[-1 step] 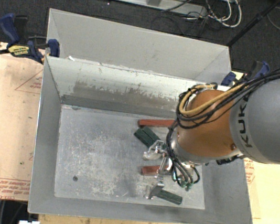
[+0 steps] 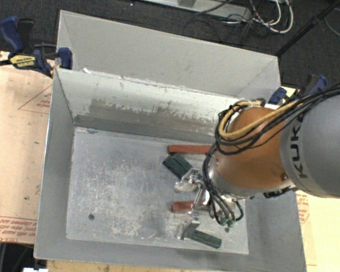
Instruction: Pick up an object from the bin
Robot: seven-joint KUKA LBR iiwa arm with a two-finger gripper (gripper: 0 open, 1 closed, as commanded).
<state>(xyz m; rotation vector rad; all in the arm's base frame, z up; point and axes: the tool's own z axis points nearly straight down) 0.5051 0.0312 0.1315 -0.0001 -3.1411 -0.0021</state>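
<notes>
My gripper (image 2: 189, 205) hangs low over the right half of the bin floor, its two metal fingers (image 2: 187, 181) spread apart, so it is open. A small red-brown block (image 2: 179, 207) lies on the floor in the gap between the fingers, and neither finger visibly touches it. A dark green flat piece (image 2: 205, 239) lies right beside the nearer fingertip. Another dark green block (image 2: 177, 164) lies just beyond the farther fingertip. A long red-brown bar (image 2: 187, 148) rests at the foot of the back wall.
The arm with its orange cover and cables hangs over the bin's right side and hides the floor under it. The left half of the bin floor is bare scuffed metal. The sloping walls rise close on the right and front.
</notes>
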